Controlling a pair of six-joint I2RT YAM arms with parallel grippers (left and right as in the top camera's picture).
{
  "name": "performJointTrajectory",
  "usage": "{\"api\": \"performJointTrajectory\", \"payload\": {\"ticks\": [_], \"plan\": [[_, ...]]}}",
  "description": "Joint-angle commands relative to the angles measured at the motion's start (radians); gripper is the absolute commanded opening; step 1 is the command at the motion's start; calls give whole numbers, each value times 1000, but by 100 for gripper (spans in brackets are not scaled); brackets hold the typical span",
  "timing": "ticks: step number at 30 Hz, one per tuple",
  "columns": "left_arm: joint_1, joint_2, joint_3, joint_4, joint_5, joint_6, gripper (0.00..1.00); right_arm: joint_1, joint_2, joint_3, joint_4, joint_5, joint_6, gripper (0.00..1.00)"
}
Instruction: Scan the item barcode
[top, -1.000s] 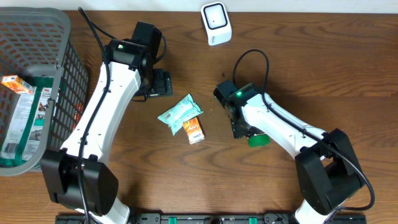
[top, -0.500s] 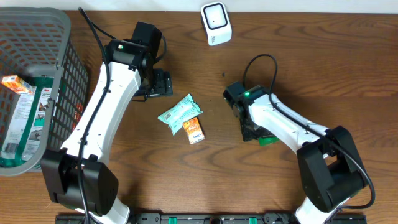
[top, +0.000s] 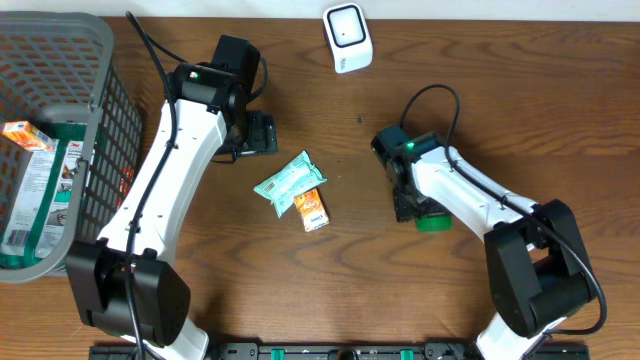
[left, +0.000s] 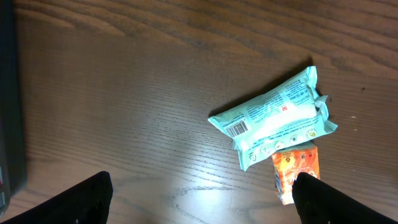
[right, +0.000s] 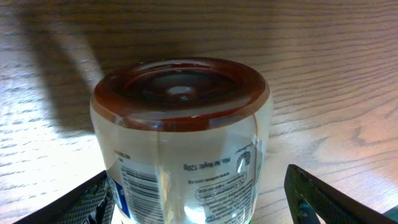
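Observation:
A clear bottle (right: 180, 124) with a brown base and a printed label lies between the jaws of my right gripper (right: 199, 186); a barcode (right: 140, 183) shows on its left side. The left finger touches the bottle, while a gap separates the right finger (right: 329, 196) from it, so the gripper is open. In the overhead view only the bottle's green cap (top: 434, 222) sticks out under the right gripper (top: 418, 208). The white scanner (top: 347, 37) stands at the table's far edge. My left gripper (top: 262, 133) is open and holds nothing.
A teal packet (top: 290, 180) lies on an orange packet (top: 313, 209) mid-table, to the right of the left gripper (left: 202, 199) and nearer to me. A grey mesh basket (top: 100, 60) with boxes inside fills the far left.
The right arm has slid to the right, the bottle's green cap has gone with it, and its jaws have narrowed around the bottle. The left arm and the packets have not moved.

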Motion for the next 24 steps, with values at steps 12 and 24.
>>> {"api": "performJointTrajectory", "payload": {"ticks": [12, 24], "plan": [[2, 2, 3, -3, -9, 2, 93, -119, -5, -8, 26, -78, -79, 58], [2, 2, 3, -3, -9, 2, 93, -170, -5, -51, 93, -116, -130, 56]]}}
